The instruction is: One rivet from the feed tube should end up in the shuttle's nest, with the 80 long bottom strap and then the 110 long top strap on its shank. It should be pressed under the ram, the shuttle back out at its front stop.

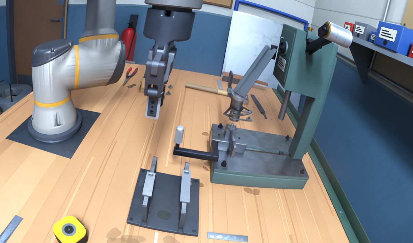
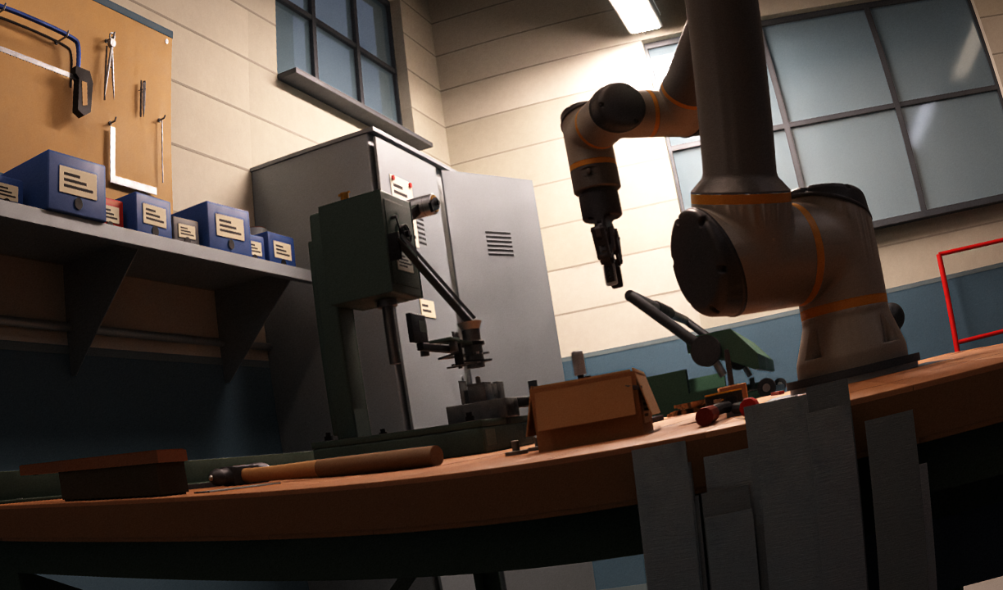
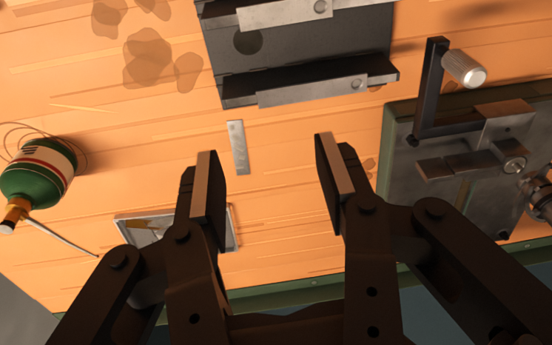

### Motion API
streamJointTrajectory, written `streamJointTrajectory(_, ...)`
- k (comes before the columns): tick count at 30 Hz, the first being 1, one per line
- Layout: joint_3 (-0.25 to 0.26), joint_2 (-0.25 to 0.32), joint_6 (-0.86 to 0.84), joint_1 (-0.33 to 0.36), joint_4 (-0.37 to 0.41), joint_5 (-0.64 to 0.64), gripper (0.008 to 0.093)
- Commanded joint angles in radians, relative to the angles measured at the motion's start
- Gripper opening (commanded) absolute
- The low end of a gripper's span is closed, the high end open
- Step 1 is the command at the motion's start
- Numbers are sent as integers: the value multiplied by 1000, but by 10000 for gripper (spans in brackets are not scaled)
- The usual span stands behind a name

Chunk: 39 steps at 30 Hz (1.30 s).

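A rivet stands in the shuttle's nest, on the shuttle at the front of the green press base, directly under the mouth of the slanted feed tube. The shuttle's black handle with a silver knob sticks out toward the bench's middle. Two metal straps rest on a dark rack in front of the press. The ram hangs at the back of the press. My gripper hovers high above the bench, left of the press and behind the rack, open and empty.
The press frame rises at the bench's right edge. A hammer and red pliers lie behind my gripper. A yellow tape measure sits at the front left, and the arm's base stands on the left.
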<state>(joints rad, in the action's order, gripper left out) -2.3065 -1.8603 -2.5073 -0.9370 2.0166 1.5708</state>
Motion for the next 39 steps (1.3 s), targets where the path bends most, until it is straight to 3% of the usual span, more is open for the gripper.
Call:
streamJointTrajectory(1, 1, 0, -2, -1, 0, 0, 480)
streamJointTrajectory(11, 2, 2, 3, -10, 1, 0, 480)
streamJointTrajectory(17, 3, 2, 132, -11, 1, 0, 480)
streamJointTrajectory(22, 3, 2, 360, -12, 1, 0, 480)
streamJointTrajectory(39, 3, 2, 1363, -12, 1, 0, 480)
